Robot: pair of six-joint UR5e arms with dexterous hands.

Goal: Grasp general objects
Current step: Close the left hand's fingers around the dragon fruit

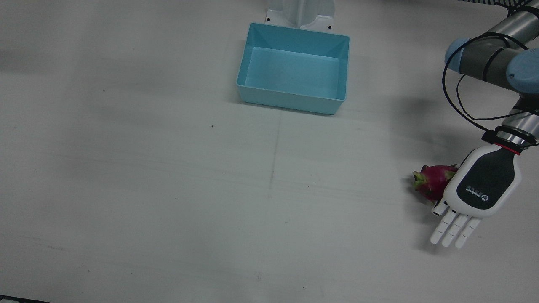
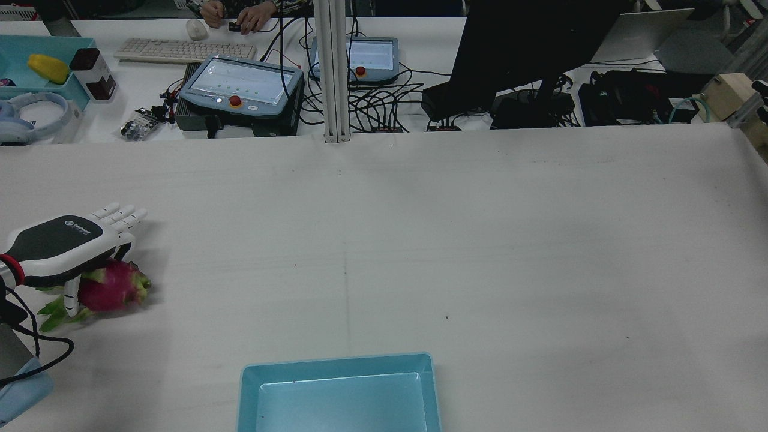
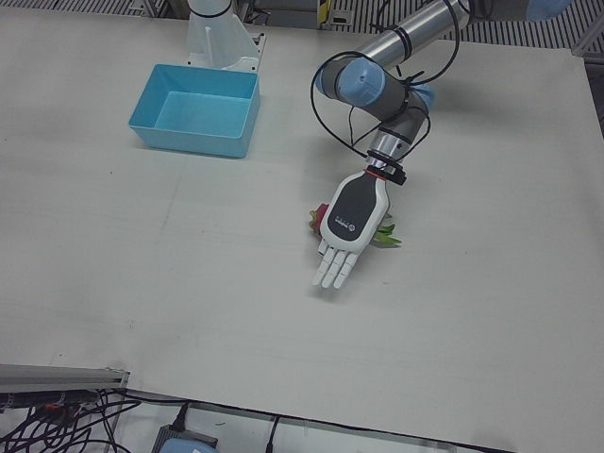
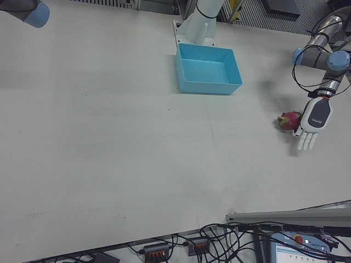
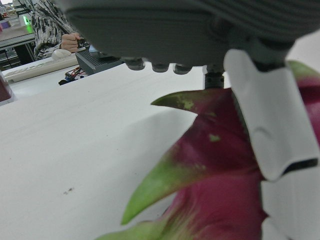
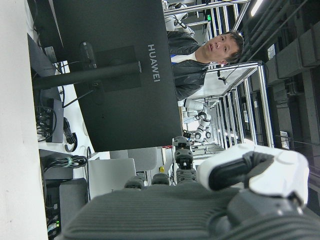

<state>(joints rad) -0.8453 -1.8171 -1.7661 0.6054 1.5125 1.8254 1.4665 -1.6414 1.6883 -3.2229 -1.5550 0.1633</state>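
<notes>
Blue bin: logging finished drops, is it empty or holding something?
Empty. The bin shows only bare floor; the dragon fruit lies on the table under the left hand.

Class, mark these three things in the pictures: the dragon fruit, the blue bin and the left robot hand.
dragon fruit [image 1: 431, 182]: front view, on its pink body.
blue bin [image 1: 290, 101]: front view, on its near outer wall.
left robot hand [image 1: 484, 183]: front view, on the dark back panel.

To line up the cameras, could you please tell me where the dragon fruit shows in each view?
Front view: right edge, by the left hand.
Rear view: far left.
Left-front view: centre, mostly hidden.
Right-front view: right side.
Left hand view: fills lower right.
Right hand view: absent.
Shared landmark: blue bin.
</notes>
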